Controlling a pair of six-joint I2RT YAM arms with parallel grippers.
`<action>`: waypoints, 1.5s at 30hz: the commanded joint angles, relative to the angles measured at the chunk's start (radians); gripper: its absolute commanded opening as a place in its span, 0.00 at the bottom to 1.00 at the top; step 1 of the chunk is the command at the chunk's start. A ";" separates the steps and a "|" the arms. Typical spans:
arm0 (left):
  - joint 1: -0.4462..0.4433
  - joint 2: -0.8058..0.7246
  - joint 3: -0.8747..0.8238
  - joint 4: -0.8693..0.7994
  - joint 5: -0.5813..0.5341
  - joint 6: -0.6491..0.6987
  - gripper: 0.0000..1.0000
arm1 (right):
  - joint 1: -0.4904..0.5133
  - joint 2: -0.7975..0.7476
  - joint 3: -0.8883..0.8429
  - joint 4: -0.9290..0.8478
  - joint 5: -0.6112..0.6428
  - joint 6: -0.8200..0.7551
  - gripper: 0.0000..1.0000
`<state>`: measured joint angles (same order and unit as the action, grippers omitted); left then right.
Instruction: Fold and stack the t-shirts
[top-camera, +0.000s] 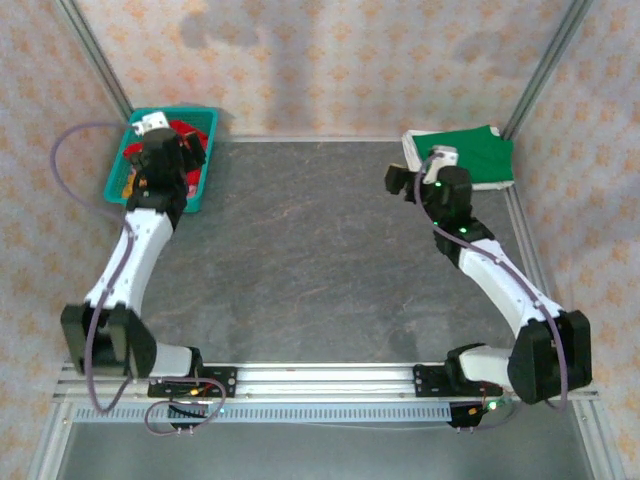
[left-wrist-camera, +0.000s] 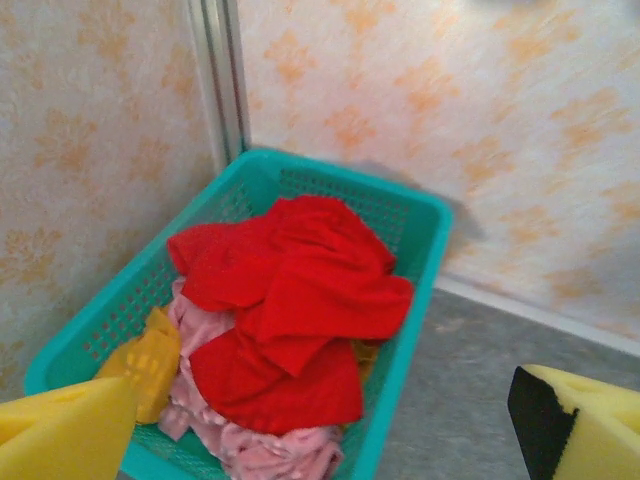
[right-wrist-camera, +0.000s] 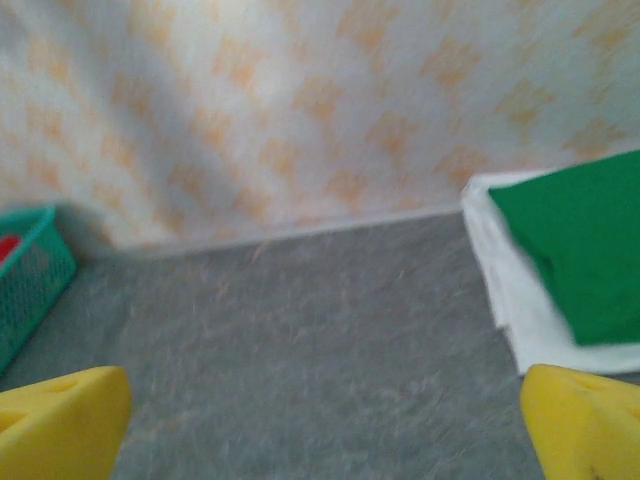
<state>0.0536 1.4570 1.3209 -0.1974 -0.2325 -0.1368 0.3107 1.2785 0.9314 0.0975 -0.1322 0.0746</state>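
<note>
Top view: a dark grey table (top-camera: 300, 250) sits inside patterned walls. The left arm (top-camera: 135, 250) reaches to the far left corner, above a teal basket (top-camera: 115, 172) holding the crumpled red t-shirt (top-camera: 188, 125). The right arm (top-camera: 495, 275) reaches toward the far right corner, where the green t-shirt (top-camera: 478, 150) lies folded on top of the folded white t-shirt (top-camera: 411, 148).

Left wrist view: the left gripper (left-wrist-camera: 320, 425) hangs above the near end of the basket, its 2 yellow fingers (left-wrist-camera: 60, 435) spread wide with nothing between them. The red t-shirt is bunched on top of the basket's contents, over a pink cloth (left-wrist-camera: 235, 435) and a yellow cloth (left-wrist-camera: 155, 360).

Right wrist view: the right gripper (right-wrist-camera: 320, 430) is over bare table, facing the back wall, its 2 yellow fingers (right-wrist-camera: 55, 425) wide apart and holding nothing. The green-on-white stack lies to its right; the basket's corner shows at the far left edge.
</note>
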 joint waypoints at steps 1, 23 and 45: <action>0.055 0.138 0.139 -0.259 0.052 -0.034 0.98 | 0.083 0.039 0.073 -0.164 0.124 -0.082 1.00; 0.198 0.963 1.001 -0.654 0.130 0.008 0.85 | 0.157 0.028 -0.006 -0.306 0.117 -0.074 0.98; 0.105 0.356 0.947 -0.609 0.128 -0.044 0.00 | 0.160 0.019 0.039 -0.310 0.095 -0.066 0.96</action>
<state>0.2123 1.9381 2.2375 -0.8242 -0.0708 -0.1761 0.4641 1.3060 0.9318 -0.2203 -0.0376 -0.0010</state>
